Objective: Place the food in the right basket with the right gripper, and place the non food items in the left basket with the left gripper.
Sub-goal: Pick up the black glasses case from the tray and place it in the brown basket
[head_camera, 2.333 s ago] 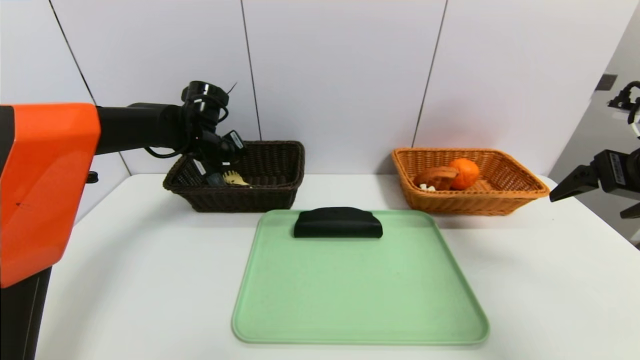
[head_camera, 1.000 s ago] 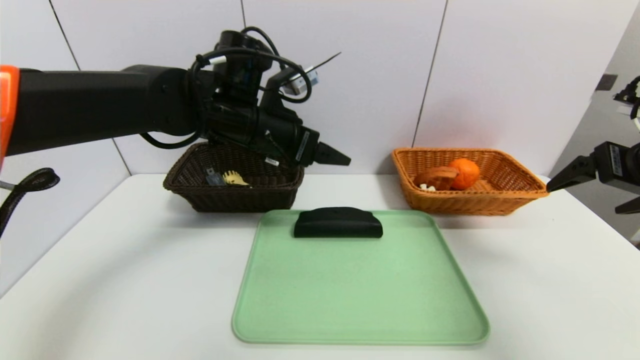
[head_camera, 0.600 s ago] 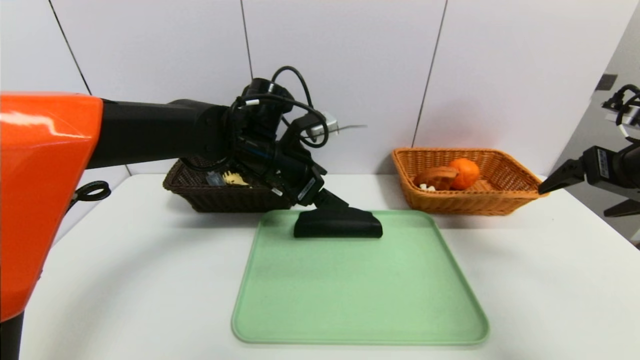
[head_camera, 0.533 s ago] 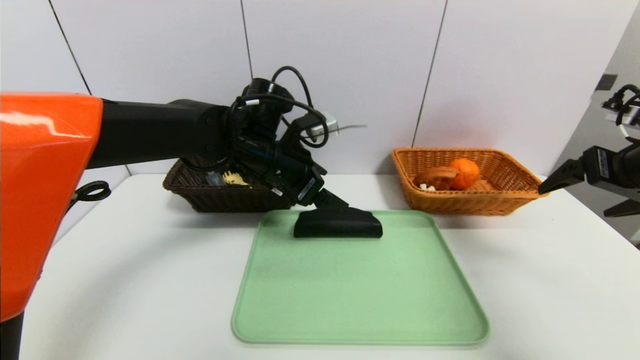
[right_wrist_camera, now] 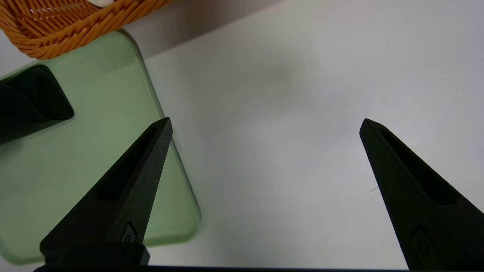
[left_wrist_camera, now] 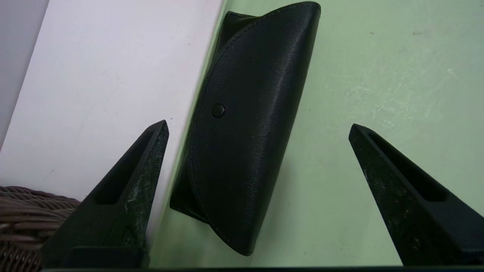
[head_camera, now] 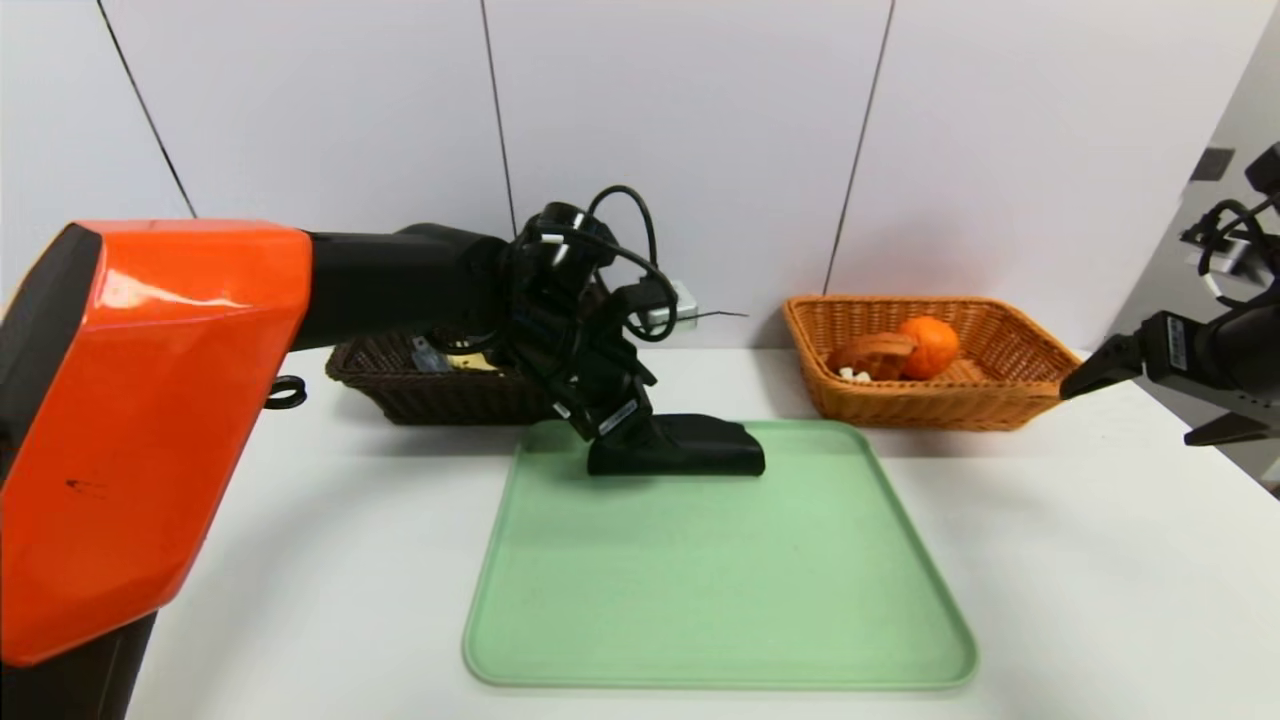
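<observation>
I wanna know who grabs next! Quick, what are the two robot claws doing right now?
Left gripper: jaws open, either side of the black pouch, holding nothing.
Right gripper: jaws open, empty, above the table.

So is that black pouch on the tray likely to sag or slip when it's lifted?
The black pouch keeps a rounded, arched form, so it probably stays fairly firm. Its grained skin should grip reasonably. The open left gripper straddles the pouch's middle, so the ends may droop.
</observation>
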Robot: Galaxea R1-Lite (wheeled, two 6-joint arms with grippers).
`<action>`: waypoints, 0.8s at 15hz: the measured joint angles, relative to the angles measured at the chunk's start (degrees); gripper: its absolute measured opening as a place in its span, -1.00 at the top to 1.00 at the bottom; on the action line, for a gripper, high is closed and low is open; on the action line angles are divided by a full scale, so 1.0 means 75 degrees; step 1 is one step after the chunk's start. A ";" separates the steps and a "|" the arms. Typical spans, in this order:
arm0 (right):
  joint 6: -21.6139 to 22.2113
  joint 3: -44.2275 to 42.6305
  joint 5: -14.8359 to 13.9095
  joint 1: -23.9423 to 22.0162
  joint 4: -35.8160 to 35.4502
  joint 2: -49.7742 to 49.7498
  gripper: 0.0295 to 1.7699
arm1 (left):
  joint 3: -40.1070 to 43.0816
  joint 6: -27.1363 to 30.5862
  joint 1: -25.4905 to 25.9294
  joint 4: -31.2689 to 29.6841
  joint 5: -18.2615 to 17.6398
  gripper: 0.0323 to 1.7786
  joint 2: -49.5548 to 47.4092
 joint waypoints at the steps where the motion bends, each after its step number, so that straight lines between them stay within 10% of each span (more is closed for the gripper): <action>1: -0.0007 0.0000 0.0000 -0.0005 -0.0080 0.0023 -0.93 | -0.0026 0.0094 -0.0011 0.0033 0.0003 -0.90 0.0078; 12: -0.0037 0.0036 0.0163 -0.0093 -0.0167 0.0174 -0.93 | -0.0085 0.0650 -0.0122 -0.0314 0.0489 -0.90 0.0666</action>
